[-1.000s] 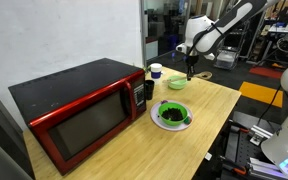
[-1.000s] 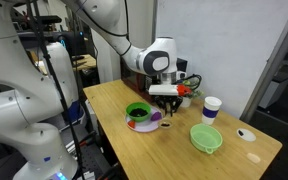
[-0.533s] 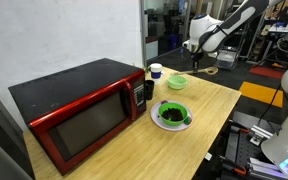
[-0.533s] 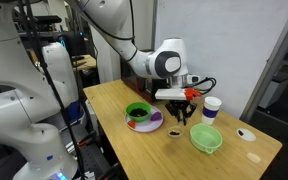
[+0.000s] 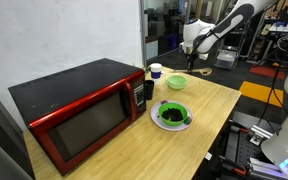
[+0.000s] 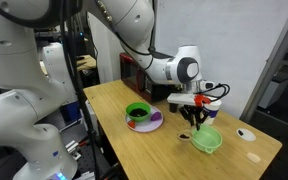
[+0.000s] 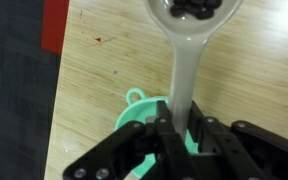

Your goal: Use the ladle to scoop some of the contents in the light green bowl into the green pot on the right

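the gripper (image 7: 181,126) has its fingers (image 7: 164,127) clamped on the lower handle of the ladle (image 7: 187,60), which runs straight away from the wrist camera; the round scoop at its far end holds a few dark bits and hangs over the bare wooden table (image 7: 94,70). the light green bowl (image 7: 134,108) lies under the gripper, only part of its rim showing. in both exterior views the gripper (image 5: 191,67) (image 6: 197,117) hangs just above the bowl (image 5: 177,82) (image 6: 206,139). the green pot (image 5: 172,113) (image 6: 138,111) stands apart on a pale plate (image 6: 150,124), near a red microwave (image 5: 79,112) and a black cup (image 5: 155,71).
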Controlling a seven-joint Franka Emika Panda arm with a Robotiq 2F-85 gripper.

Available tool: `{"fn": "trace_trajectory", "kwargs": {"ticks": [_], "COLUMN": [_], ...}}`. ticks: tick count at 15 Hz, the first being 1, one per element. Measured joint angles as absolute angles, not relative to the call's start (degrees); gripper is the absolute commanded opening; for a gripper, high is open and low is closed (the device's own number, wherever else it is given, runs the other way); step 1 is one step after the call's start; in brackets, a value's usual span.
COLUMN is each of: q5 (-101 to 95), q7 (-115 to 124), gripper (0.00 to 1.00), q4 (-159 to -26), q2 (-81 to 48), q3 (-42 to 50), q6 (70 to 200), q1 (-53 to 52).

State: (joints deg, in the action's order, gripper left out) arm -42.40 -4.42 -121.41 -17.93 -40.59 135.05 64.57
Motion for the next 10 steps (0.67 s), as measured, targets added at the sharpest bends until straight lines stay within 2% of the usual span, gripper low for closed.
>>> {"fn": "trace_trajectory", "kwargs": {"ticks": [6, 10], "q5": [-33.31, -27.46], "q7": [-2.99, -3.02], "gripper": [0.06, 0.06], "q4": [-111.89, -108.38], "q2": [-22.10, -22.71], "q3": [-15.12, -2.29], "q6": [135.78, 136.42], "q1": [38.58, 25.96]}}
